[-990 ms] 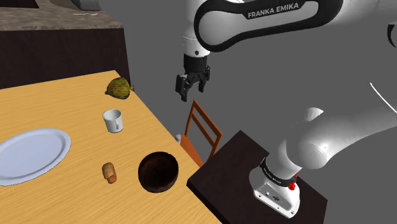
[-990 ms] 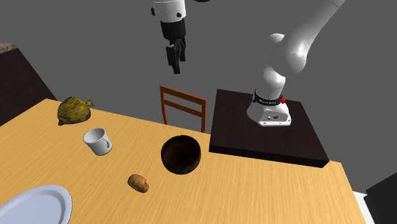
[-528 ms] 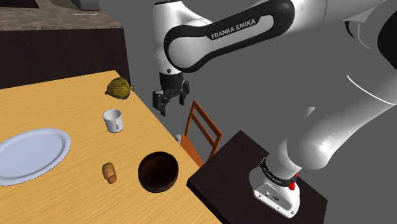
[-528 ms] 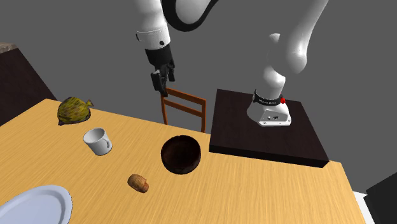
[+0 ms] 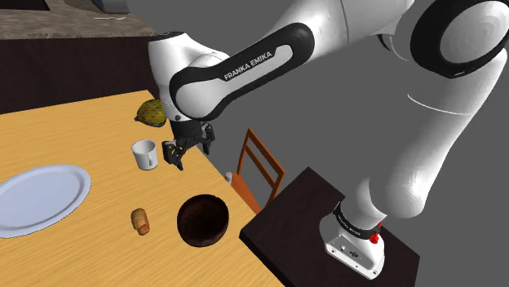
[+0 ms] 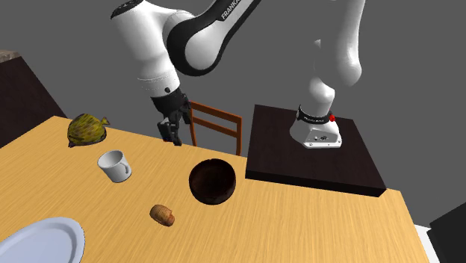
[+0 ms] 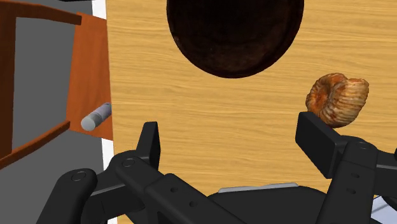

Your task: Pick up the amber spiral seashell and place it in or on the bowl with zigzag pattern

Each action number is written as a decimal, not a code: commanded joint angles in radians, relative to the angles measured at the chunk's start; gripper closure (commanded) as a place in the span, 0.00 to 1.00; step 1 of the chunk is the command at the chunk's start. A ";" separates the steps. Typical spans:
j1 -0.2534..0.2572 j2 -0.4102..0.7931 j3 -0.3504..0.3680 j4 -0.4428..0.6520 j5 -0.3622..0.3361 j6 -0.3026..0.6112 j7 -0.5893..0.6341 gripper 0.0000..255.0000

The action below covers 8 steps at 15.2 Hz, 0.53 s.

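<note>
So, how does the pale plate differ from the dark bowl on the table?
The plate is pale bluish white, while the bowl is dark brown. The plate is flat and shallow, and the bowl is deep with high walls. The plate also looks wider than the bowl. Both are round, hold nothing and rest on the wooden table.

A light wooden table [image 5: 81,134] carries five separate things: a dark brown bowl [image 5: 184,214] near its edge, an amber spiral seashell [image 5: 141,221] beside the bowl, a white mug [image 5: 144,154], a pale plate [image 5: 41,196] and, at the far corner, an olive-yellow lumpy object [image 5: 152,113].
</note>
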 commanded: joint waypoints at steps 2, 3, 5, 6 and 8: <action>0.034 0.123 0.005 0.094 -0.042 0.008 0.064 0.00; 0.047 0.163 0.005 0.126 -0.055 0.009 0.083 0.00; 0.075 0.242 0.001 0.195 -0.080 0.007 0.117 0.00; 0.090 0.282 -0.001 0.232 -0.091 0.004 0.133 0.00; 0.121 0.363 -0.008 0.311 -0.110 -0.005 0.160 0.00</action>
